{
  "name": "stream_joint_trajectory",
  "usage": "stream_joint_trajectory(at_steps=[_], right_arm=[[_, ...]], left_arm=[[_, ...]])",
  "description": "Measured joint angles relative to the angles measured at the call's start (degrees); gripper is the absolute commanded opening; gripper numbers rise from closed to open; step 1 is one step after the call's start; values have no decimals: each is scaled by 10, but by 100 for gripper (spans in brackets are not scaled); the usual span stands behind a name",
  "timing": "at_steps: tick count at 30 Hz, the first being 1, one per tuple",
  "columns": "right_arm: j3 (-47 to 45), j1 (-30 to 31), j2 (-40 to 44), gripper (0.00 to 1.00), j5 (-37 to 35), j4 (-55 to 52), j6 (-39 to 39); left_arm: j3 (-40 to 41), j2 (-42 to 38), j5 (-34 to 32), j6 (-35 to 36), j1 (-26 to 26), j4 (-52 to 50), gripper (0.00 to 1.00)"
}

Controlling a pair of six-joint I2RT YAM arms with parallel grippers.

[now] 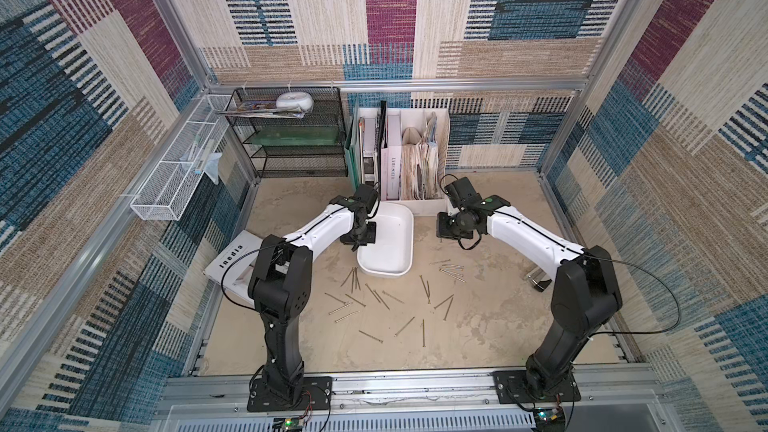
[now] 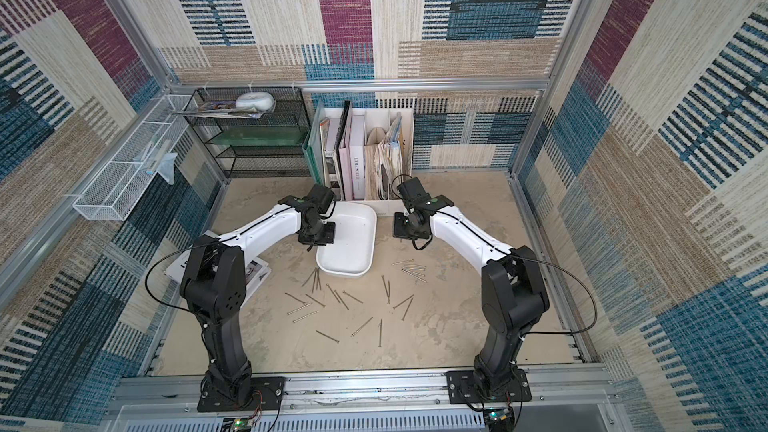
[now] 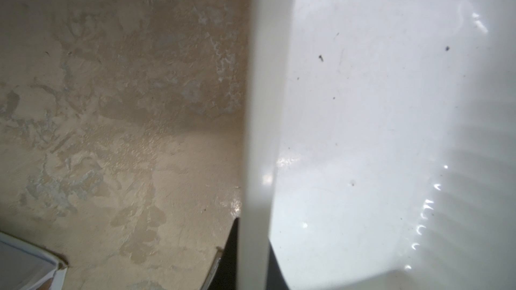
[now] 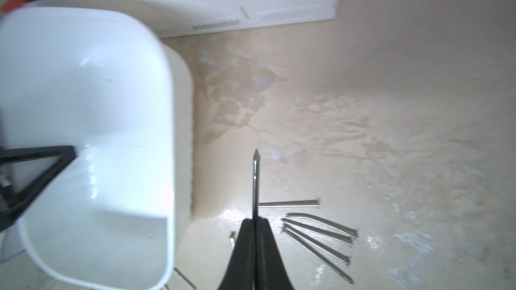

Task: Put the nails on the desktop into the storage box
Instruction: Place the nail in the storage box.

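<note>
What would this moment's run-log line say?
left gripper: shut on storage box | right gripper: shut on nail | other nails: desktop

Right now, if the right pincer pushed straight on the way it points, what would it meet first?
The right pincer, shut on a nail, would probably meet bare desktop, nail tip first; the storage box lies beside that line. Depth is unclear.

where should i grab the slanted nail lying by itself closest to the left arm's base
Pinch the lone nail at mid-shaft, coming straight down with the fingers closing across its length. It lies flat on the desktop, so only its long sides are open; no other nail touches it, leaving finger room. Mid-shaft should keep it level.
</note>
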State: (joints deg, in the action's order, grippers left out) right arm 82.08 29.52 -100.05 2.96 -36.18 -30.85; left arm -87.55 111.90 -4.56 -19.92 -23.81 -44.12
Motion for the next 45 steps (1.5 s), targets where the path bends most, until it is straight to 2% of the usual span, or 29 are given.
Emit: stream_joint_trajectory(at_steps=[4,10,21,30,39,45], right_arm=[[25,51,-12,0,47,28,-28],[56,110,-73,0,97,72,-62],[33,127,-149,0,108,135,-111],[55,126,-203,0,107,155,-127],[80,123,-219,32,102,153,-130],[81,116,-195,39,96,137,-127]], left_arm=[[2,0,-2,-2,-1,3,0],[3,0,-3,-2,-2,3,0],[-10,10,-19,3,-7,-8,0],[-30,24,-35,19,-9,-30,0],[-38,31,-44,24,-13,-40,0],[-39,32,-45,24,-14,-42,0]])
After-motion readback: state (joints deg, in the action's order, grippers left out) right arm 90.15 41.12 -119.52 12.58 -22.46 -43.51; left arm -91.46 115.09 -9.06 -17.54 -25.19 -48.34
